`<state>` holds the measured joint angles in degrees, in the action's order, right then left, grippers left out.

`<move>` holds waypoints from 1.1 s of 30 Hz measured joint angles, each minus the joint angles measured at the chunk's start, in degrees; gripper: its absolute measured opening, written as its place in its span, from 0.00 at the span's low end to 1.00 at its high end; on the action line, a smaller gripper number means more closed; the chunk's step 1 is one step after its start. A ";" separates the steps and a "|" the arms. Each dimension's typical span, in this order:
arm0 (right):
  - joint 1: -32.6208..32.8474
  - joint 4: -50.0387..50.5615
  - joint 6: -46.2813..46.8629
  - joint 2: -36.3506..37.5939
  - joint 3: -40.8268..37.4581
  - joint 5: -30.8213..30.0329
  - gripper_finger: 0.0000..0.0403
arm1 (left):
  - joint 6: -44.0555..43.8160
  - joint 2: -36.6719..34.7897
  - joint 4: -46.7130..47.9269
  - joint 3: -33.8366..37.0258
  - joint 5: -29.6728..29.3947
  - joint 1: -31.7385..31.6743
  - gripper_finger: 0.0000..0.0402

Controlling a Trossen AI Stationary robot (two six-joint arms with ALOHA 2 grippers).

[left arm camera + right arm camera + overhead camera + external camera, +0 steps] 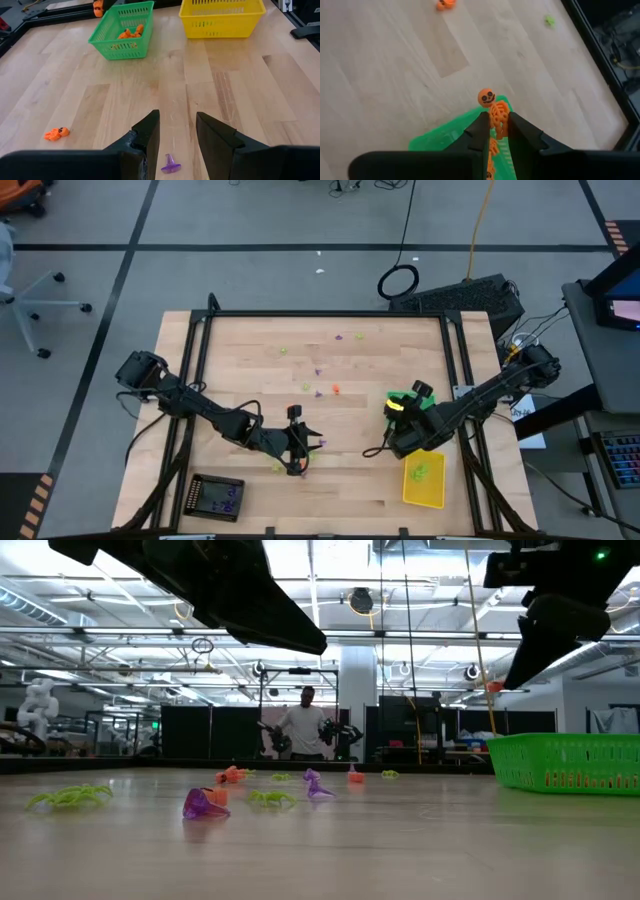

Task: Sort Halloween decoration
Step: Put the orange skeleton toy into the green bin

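Surface (250, 340): pale wood with a black frame, big workshop hall behind it, person standing far back in the low view.
Halloween decoration (205, 804): tiny orange, purple and lime trinkets scattered mostly over the middle and far part of the wood, some already sitting in trays.
Left end effector (296, 448): raised over the near-middle part of the wood, fingers parted, gripping nothing.
Purple trinket (170, 164): on the wood well below those open fingers, looks untouched.
Right end effector (496, 131): hovering above the green tray, clamped tight on an orange skeleton.
Orange skeleton (492, 107): pumpkin-face head poking out past the fingertips, hanging over the tray.
Green tray (123, 29): right side, a few orange pieces inside.
Yellow tray (423, 480): just in front of the green one, lime bits in it.
Black tray (217, 498): near-left corner, contents too small to make out.
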<state>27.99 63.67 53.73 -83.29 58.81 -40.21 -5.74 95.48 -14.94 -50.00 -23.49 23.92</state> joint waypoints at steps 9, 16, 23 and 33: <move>-1.42 1.93 4.07 0.00 -3.33 3.85 0.11 | -0.02 0.00 0.00 0.00 0.00 -0.02 0.32; -3.21 1.43 4.13 0.00 -7.09 7.52 0.11 | -0.02 0.00 0.00 0.01 0.00 -0.02 0.32; -3.72 0.23 3.80 0.00 -7.93 9.20 0.11 | 0.01 0.00 0.00 0.00 0.00 -0.02 0.32; -3.53 -6.11 1.12 0.00 -7.93 14.62 0.11 | 0.07 0.00 0.00 0.00 0.02 -0.56 0.32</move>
<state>24.45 57.56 54.85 -83.29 50.87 -25.58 -5.67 95.48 -14.94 -50.00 -23.47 23.37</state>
